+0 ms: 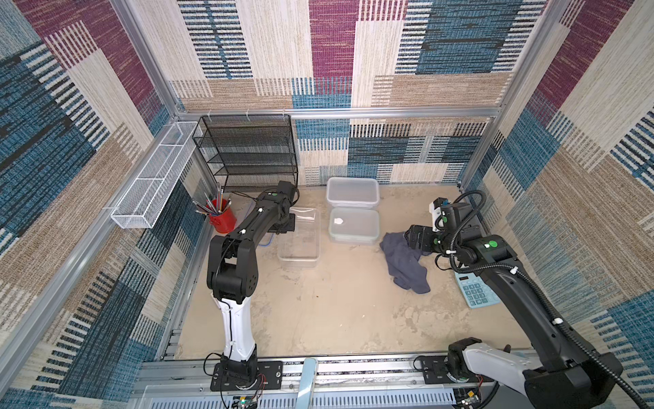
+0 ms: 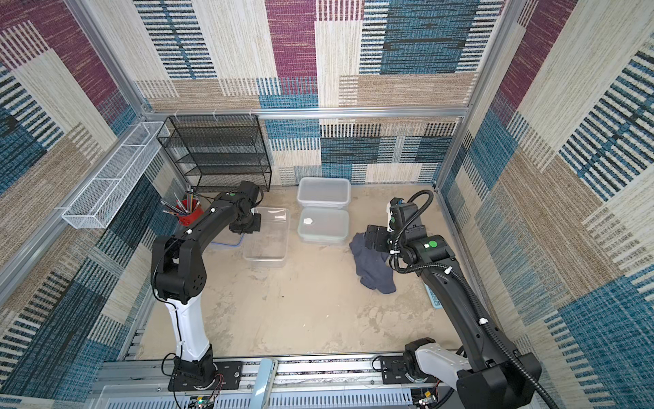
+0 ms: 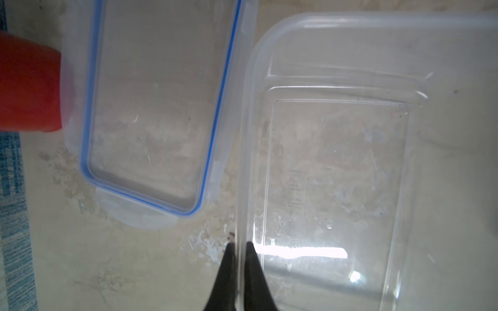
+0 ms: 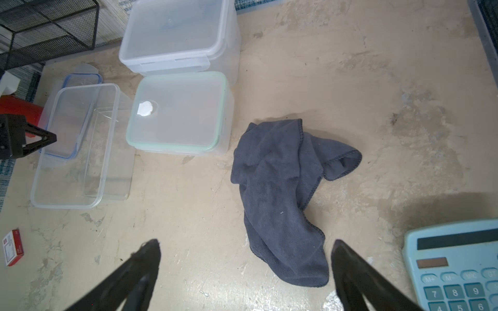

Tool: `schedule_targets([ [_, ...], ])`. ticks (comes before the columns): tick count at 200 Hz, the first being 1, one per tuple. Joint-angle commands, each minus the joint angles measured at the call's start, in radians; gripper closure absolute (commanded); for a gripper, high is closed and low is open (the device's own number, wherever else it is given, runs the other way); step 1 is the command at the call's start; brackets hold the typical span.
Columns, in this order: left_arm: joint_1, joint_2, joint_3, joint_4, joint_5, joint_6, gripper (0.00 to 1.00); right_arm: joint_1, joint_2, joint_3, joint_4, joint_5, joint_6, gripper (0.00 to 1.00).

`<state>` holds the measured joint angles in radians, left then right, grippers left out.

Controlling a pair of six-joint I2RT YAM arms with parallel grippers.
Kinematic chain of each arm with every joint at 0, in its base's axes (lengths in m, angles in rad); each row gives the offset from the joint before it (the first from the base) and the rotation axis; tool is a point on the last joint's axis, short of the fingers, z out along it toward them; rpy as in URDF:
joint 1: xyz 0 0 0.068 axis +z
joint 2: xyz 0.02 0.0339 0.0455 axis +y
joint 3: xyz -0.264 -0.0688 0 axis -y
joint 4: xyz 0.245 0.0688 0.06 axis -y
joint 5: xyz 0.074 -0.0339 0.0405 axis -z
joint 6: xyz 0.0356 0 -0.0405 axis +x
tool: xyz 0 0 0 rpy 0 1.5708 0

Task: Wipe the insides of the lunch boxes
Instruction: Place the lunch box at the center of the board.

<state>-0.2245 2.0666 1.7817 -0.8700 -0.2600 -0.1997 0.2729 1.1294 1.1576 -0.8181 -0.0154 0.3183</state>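
Left gripper (image 3: 240,245) pinches the clear box's wall; right gripper (image 4: 246,242) hangs wide open over the cloth.

The left jaws are closed narrow on the long wall of the open clear box (image 1: 299,237) that faces its blue-edged lid (image 3: 151,107), one finger inside and one outside, likely to steady the box for wiping. The right jaws spread empty above the crumpled grey cloth (image 4: 283,194), probably lined up to pick it up. Behind, the smaller box (image 1: 354,225) and the deep box (image 1: 352,191) stand touching with lids on, so both need opening. Only the calculator's (image 4: 458,269) keys 7, 8, 9 read clearly; the small red packet's (image 4: 12,246) label is too blurred.
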Motion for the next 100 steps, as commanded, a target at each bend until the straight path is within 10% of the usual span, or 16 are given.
schedule_targets([
  [1,0.010,0.062,0.095,-0.001,-0.043,0.071,1.00,0.000,-0.006,-0.002,0.066,-0.013,0.022,0.01],
  [100,0.061,0.327,0.473,-0.070,-0.126,0.154,1.00,0.000,-0.014,0.011,0.061,-0.015,0.043,0.01],
])
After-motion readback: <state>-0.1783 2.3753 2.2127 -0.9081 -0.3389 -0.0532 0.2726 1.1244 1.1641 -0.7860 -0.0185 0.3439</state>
